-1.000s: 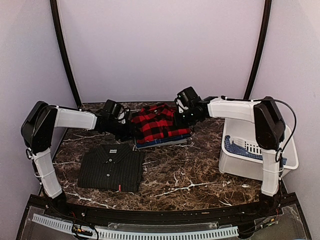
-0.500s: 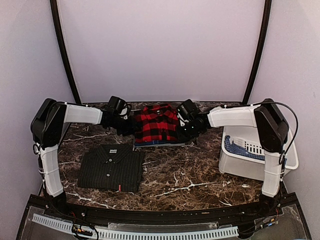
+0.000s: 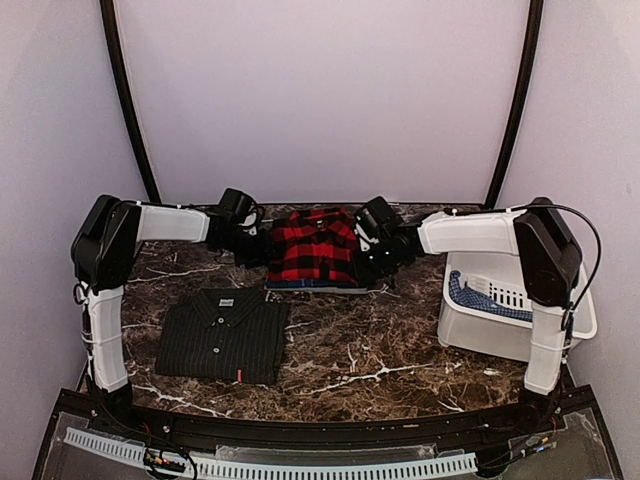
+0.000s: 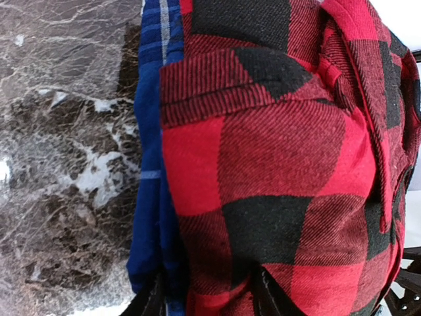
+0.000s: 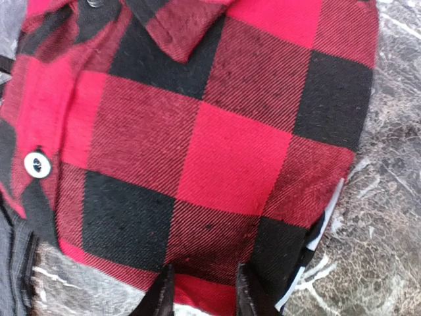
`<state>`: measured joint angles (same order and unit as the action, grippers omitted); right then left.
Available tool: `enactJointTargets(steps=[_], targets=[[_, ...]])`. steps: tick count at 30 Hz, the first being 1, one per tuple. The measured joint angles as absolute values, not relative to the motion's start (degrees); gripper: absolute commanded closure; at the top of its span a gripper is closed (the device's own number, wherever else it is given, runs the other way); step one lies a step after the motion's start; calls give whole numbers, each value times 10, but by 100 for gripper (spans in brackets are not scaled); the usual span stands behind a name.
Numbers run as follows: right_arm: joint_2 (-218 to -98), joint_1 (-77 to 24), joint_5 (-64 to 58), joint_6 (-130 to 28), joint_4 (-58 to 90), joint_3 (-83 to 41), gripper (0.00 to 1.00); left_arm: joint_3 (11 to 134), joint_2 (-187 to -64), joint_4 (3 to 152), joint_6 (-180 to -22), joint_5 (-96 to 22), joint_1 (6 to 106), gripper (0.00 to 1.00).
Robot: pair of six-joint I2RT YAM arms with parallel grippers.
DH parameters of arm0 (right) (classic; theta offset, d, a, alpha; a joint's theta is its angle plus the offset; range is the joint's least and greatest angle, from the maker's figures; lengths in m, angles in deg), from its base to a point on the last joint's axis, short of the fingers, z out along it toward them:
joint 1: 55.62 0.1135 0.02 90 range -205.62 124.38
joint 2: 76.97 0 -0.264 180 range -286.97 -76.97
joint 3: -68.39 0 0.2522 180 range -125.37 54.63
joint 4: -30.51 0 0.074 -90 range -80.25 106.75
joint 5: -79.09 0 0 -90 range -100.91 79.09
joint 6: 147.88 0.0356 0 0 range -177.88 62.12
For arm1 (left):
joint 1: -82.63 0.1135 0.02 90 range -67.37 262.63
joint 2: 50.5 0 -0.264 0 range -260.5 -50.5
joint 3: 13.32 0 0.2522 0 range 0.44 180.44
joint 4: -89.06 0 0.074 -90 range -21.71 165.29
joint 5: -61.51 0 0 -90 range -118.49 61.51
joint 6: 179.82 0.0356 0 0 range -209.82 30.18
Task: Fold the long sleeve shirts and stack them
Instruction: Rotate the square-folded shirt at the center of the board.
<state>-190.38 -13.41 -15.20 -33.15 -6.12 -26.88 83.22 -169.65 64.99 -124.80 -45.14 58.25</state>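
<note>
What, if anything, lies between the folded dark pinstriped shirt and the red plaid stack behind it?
Nothing visible. Only bare table separates the dark pinstriped shirt from the red plaid shirt behind it; the white bin stands far right, off that path.

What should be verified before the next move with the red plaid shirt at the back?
1. Red plaid shirt folded, lying on blue plaid shirt: ok.
2. Left gripper jaws astride both shirts' edge: ok.
3. Right gripper jaws astride the red shirt's edge: ok.
4. Jaws clamped or loose: loosening.
5. Charcoal shirt added on top: not ok, lies folded nearer, apart.
</note>
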Motion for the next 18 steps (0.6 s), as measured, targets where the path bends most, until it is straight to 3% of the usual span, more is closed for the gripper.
enactJointTargets(steps=[7,18], targets=[[-1867,-114,-142,-327,-66,-269,39,773,-1609,640,-1246,-425,593,48],[-1871,-22,-81,-305,-57,-290,32,554,-1346,640,-1255,-364,608,43]])
